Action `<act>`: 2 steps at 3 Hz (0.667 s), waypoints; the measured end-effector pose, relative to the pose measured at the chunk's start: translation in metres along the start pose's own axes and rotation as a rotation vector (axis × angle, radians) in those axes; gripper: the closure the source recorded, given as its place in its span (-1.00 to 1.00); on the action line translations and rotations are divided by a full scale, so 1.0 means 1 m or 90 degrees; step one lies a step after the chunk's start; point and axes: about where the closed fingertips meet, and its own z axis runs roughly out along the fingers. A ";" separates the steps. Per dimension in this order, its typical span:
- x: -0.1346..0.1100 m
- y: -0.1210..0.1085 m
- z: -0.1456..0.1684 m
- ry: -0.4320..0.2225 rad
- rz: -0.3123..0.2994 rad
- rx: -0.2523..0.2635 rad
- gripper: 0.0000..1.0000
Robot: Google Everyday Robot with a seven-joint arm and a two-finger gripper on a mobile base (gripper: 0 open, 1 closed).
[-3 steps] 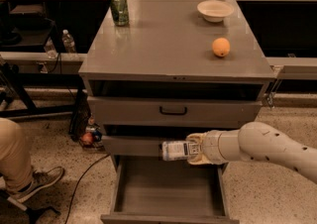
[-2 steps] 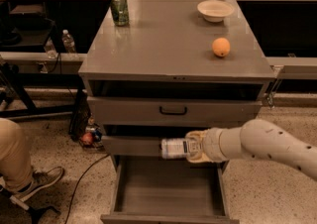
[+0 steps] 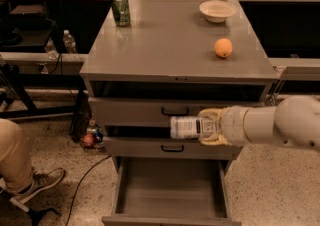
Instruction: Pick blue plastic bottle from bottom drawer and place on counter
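My gripper reaches in from the right and is shut on the blue plastic bottle. The bottle lies sideways in the fingers, its free end pointing left. It hangs in front of the two upper drawers, above the bottom drawer. That drawer is pulled out and its grey tray shows nothing inside. The counter is the grey cabinet top, higher up than the bottle.
On the counter stand a green can at the back left, a white bowl at the back right and an orange near the right edge. A person's leg and shoe are at the lower left. Clear water bottles stand behind left.
My gripper and the bottle have risen a little, from level with the middle drawer's front to the gap between the two upper drawers.
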 end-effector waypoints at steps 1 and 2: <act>-0.033 -0.068 -0.038 -0.001 0.024 -0.026 1.00; -0.035 -0.070 -0.038 -0.005 0.023 -0.027 1.00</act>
